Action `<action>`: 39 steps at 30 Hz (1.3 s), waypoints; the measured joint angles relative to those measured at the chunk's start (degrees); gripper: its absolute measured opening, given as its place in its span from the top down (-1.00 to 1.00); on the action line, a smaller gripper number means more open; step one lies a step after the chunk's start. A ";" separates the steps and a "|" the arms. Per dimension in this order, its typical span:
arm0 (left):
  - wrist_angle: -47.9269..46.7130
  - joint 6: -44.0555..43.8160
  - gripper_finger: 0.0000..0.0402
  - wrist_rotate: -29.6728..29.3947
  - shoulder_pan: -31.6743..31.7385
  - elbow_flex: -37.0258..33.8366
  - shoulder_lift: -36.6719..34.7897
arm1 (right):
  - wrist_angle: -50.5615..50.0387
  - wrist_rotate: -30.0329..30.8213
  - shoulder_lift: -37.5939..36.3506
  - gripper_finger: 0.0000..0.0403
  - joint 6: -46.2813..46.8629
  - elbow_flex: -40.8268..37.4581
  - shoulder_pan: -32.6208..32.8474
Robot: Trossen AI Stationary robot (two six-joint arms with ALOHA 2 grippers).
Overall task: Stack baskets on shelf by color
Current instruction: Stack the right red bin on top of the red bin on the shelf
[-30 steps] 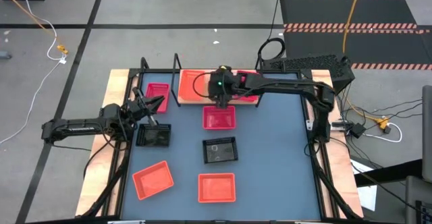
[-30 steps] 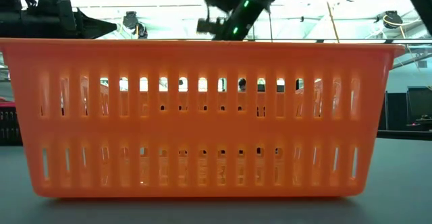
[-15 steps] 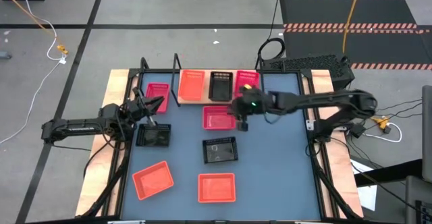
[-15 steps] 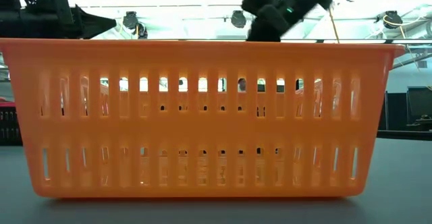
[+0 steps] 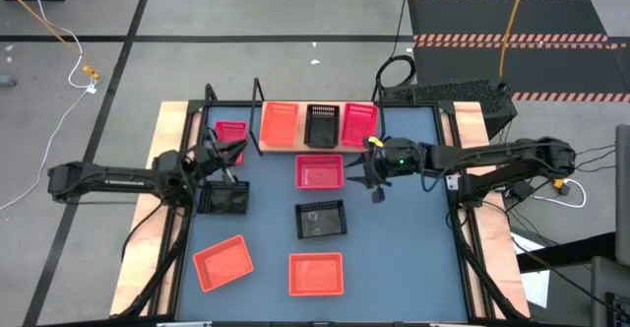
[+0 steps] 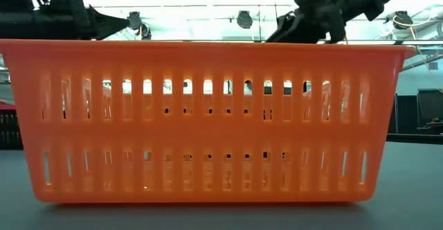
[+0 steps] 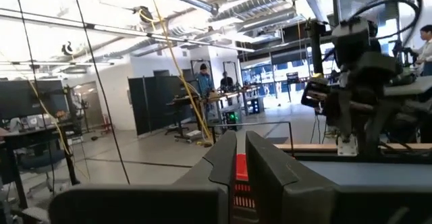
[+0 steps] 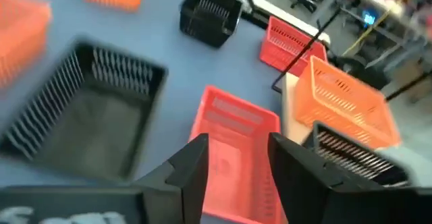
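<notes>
The wooden shelf (image 5: 340,149) at the table's far edge carries an orange basket (image 5: 279,125), a black basket (image 5: 321,123) and a pink basket (image 5: 358,123) side by side. Another pink basket (image 5: 229,133) stands left of the shelf, and a third (image 5: 319,170) sits on the table just in front of it. Two black baskets (image 5: 224,198) (image 5: 322,219) and two orange ones (image 5: 222,262) (image 5: 316,273) stand nearer. My right gripper (image 5: 376,191) (image 8: 236,150) is open in the air right of the third pink basket (image 8: 233,163). My left gripper (image 5: 226,155) (image 7: 241,140) is shut, level, above the near end of the pink basket left of the shelf.
In the low view the near orange basket (image 6: 208,119) fills almost the whole picture and hides the table behind it. Bare blue-grey tabletop (image 5: 413,238) lies right of the baskets. The shelf's black wire frame (image 5: 258,110) stands up at its left end.
My right gripper has drawn back from over the shelf toward the table's right and near side, and is now beside the pink basket on the table. The black basket, hidden under the arm a second ago, now shows on the shelf between the orange and pink ones.
</notes>
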 joint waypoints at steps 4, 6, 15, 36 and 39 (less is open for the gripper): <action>7.28 0.88 0.81 -0.03 1.08 0.29 9.76 | -1.62 0.23 3.78 0.22 -13.22 0.00 -0.03; 8.06 1.50 0.81 -0.03 1.87 1.41 13.68 | -1.53 0.23 6.15 0.22 -18.67 -0.02 -0.02; 8.15 8.49 0.81 -0.89 4.71 10.98 26.58 | -4.86 5.88 9.98 0.26 -19.10 -0.02 0.88; -3.30 7.21 0.81 3.54 3.77 27.28 41.53 | -13.28 23.94 4.94 0.30 -22.39 0.07 13.75; -5.25 5.30 0.81 3.48 2.60 27.28 41.33 | -12.15 20.61 5.89 0.30 -27.22 0.15 9.73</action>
